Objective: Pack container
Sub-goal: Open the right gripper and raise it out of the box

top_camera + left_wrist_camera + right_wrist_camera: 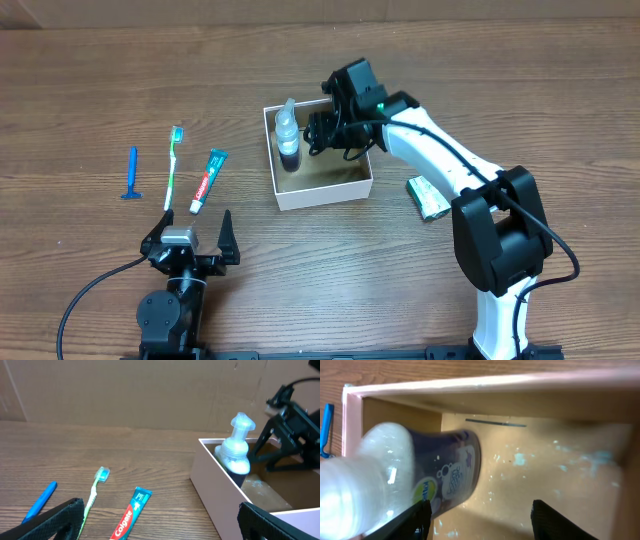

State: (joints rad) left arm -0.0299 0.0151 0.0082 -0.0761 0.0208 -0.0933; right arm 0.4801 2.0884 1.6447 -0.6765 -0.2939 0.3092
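The container [325, 196] sits mid-way across the wooden table [100, 80]; it is a shallow white-walled cardboard box with a brown floor, mouth facing up; being square it has no real long axis, and its sides lie a little skewed to the table's edge. Inside it, against the left wall, a pump bottle [288, 135] with a clear cap and dark body stands upright or nearly so, long axis vertical. The right gripper [318, 131] hangs within the box just to the bottle's right; through its own camera the fingers [417, 522] stand part open with the bottle showing partly between them, but it is holding nothing; whether the left finger touches the bottle I can't tell.

The left gripper [195, 222] waits raised near the table's front edge, jaws spread, empty. Ahead of it lie a blue razor [131, 173], a toothbrush [173, 165] and a toothpaste tube [209, 180], side by side; all run roughly away from the robot, the brush head at the far end. The container lies ahead and to the right of this gripper, well apart from those three, so the left arm looks the nearer for them; I'd judge each wants carrying rightward over the left wall. A small green packet [428, 197] lies just right of the box, nearer the right arm.
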